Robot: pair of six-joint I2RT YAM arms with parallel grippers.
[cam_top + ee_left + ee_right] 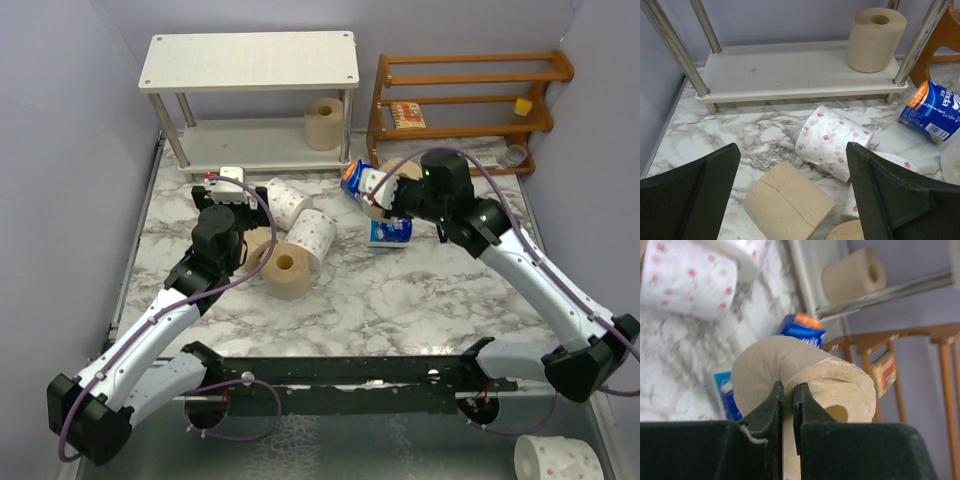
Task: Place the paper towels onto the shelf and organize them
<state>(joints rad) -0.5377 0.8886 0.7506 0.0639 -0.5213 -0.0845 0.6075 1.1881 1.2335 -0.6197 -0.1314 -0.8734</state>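
Crowding the right tool [789, 387]: blue-wrapped roll [801, 330] just beyond, wooden rack [946, 390] behind. Clenched on a tan roll [765, 365]. Left tool [792, 147] spread wide, empty, above dotted roll [832, 142].

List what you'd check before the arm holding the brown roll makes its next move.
1. Hold: right gripper shut on the held tan roll: ok.
2. Hold secure: cannot tell; the jaws pinch only one squashed wall.
3. Room on the shelf: ok; only the shelved tan roll stands there, at the lower board's right end.
4. Other arm: left gripper open, holding nothing: ok.
5. The blue-wrapped roll clear of the held one: cannot tell.
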